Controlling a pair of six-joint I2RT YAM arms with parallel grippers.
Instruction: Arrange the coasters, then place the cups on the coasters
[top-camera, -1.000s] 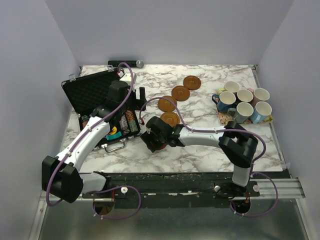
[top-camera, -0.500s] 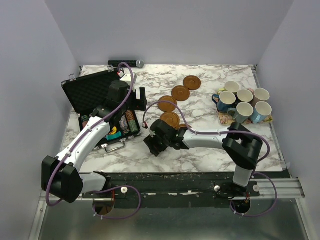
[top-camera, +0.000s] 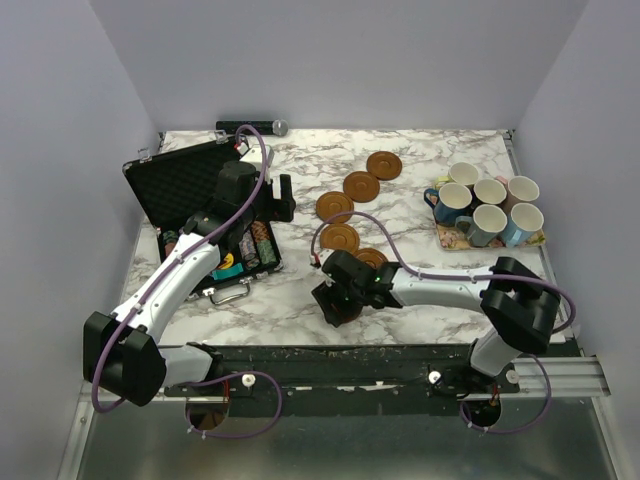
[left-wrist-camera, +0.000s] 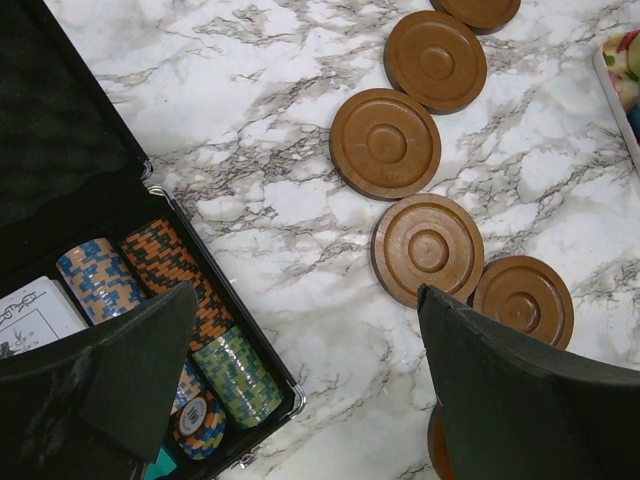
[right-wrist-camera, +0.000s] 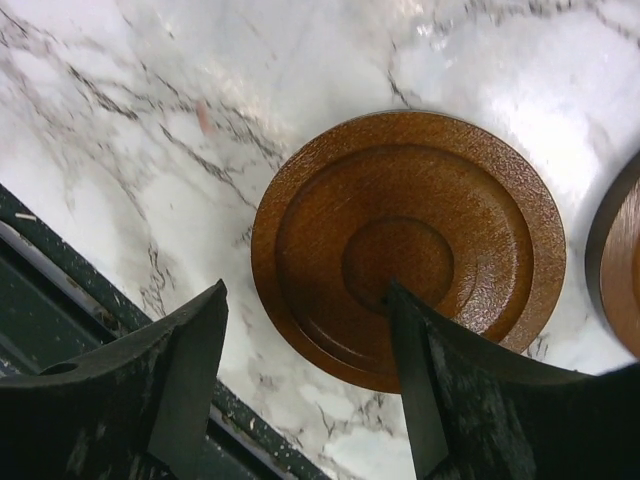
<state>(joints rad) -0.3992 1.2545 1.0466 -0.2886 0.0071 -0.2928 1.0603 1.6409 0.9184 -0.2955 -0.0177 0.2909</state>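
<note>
Five reddish-brown coasters lie in a bent row on the marble, from the far coaster (top-camera: 384, 164) down to the nearest of the row (top-camera: 372, 258). A sixth coaster (right-wrist-camera: 410, 245) lies flat near the table's front edge. My right gripper (right-wrist-camera: 302, 292) is open over it. One fingertip (right-wrist-camera: 400, 310) sits at its sunken centre, and the other (right-wrist-camera: 205, 310) stands just off its rim. In the top view that gripper (top-camera: 335, 298) covers most of this coaster (top-camera: 348, 311). My left gripper (left-wrist-camera: 308, 292) hangs open and empty over the right edge of the open black case. The cups (top-camera: 488, 205) stand together on a floral tray.
An open black case (top-camera: 185, 185) with stacked poker chips (left-wrist-camera: 230, 375) lies at the left, its corner under my left gripper. The floral tray (top-camera: 446, 236) sits at the right edge. The black front rail (right-wrist-camera: 60, 300) runs close beside the sixth coaster.
My right gripper has moved right and toward the front edge, and the coaster beneath it has travelled along. The left arm has not moved.
</note>
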